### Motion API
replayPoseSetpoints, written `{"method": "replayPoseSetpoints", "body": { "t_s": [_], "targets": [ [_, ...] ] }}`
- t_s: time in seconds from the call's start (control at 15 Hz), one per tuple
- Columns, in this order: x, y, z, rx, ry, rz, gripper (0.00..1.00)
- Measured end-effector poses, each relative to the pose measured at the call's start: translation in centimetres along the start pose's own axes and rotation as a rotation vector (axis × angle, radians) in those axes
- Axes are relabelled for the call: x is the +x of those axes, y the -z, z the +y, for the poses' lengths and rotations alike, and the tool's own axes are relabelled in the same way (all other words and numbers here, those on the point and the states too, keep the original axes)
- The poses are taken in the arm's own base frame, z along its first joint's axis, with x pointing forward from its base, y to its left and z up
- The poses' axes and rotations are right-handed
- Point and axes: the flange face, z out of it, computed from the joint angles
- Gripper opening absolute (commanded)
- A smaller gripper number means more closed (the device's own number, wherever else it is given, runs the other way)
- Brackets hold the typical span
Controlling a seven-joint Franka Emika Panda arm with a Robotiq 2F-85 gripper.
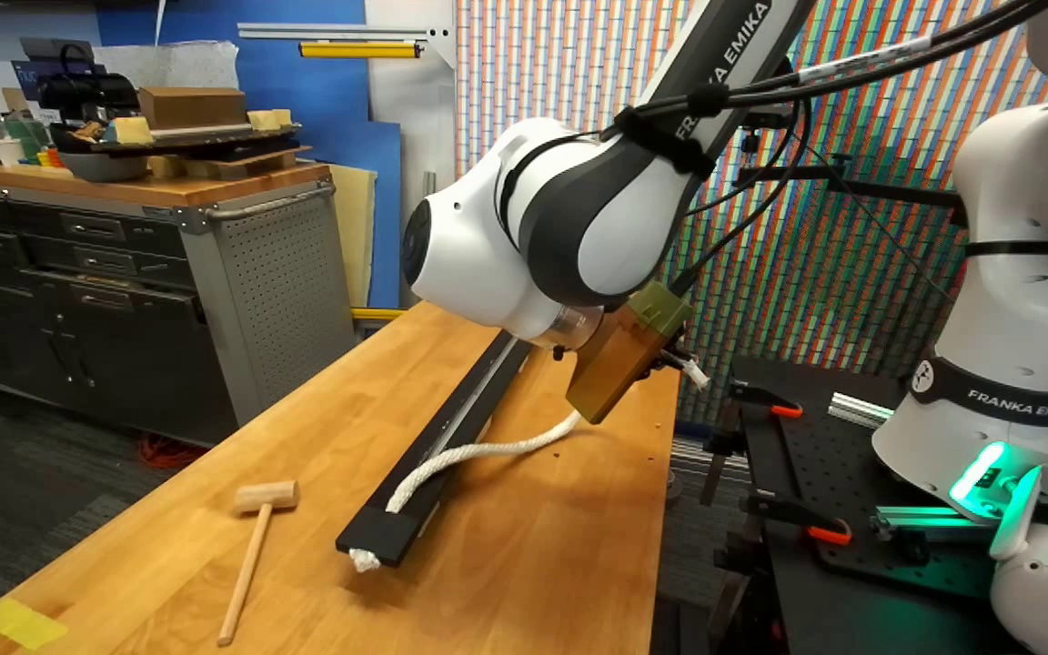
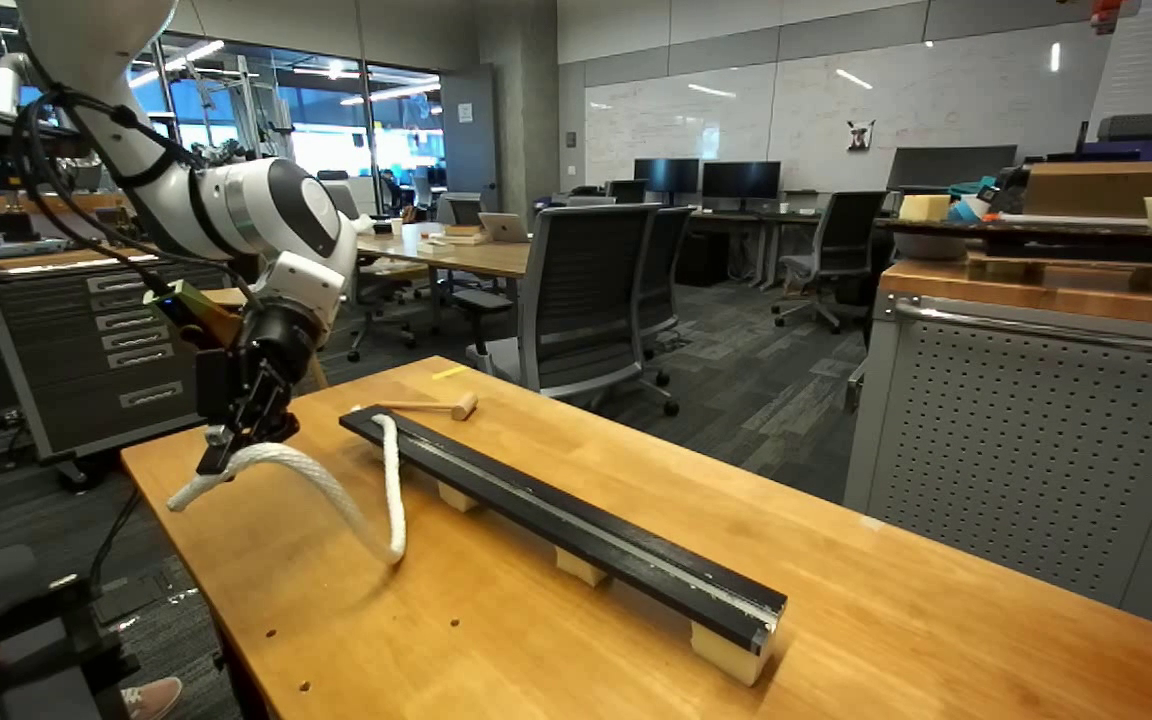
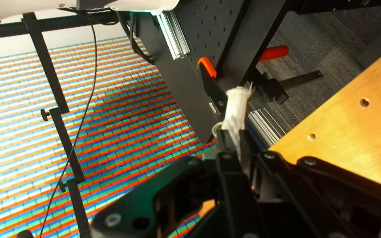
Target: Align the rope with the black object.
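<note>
Pinched near one end, rope [image 2: 326, 485] reaches from pincer [image 3: 234, 142] to black bar [image 2: 556, 520]

Foremost in the wrist view, the pincer is clamped tight, its jaws closed on the rope just short of a frayed end that pokes out past them. In an exterior view, the near end of the bar sits on a pale block [image 2: 726, 655], two more blocks stand beneath it farther along, and a light strip runs lengthwise down its top. Beyond, the rope leaves the pincer, held above the worktop [image 2: 936, 610], dips to a low bend beside the bar, then crosses onto the bar's far end; most of its length hangs off to the side rather than lying along the bar. The bend is blurred, and whether it touches the worktop cannot be told. In an exterior view, the rope's frayed tail [image 1: 365, 559] shows just past that same bar end. A mallet [image 2: 464, 406] lies on the worktop beside that end, apart from the bar. Behind it come a strip of yellow tape [image 2: 450, 372] near the worktop's far corner, then chairs [image 2: 586, 300], monitors [image 2: 741, 180] and a whiteboard [image 2: 696, 120].
</note>
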Motion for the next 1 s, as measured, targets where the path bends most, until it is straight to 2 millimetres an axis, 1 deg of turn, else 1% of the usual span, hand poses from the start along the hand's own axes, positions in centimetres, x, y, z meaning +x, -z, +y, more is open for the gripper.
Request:
{"method": "replayPoseSetpoints", "body": {
  "t_s": [0.27,0.47,0.6,0.87,1.0],
  "targets": [
    [0.4,0.1,0.9,0.049,-0.011,-0.006,0.03],
    [0.2,-0.6,2.6,0.143,-0.024,-0.007,0.03],
    [-0.4,-1.5,3.8,0.211,-0.057,0.003,0.03],
    [-2.5,-4.1,6.0,0.32,-0.094,0.04,0.03],
    [-2.8,-5.4,7.3,0.392,-0.098,0.03,0.03]
  ]
}}
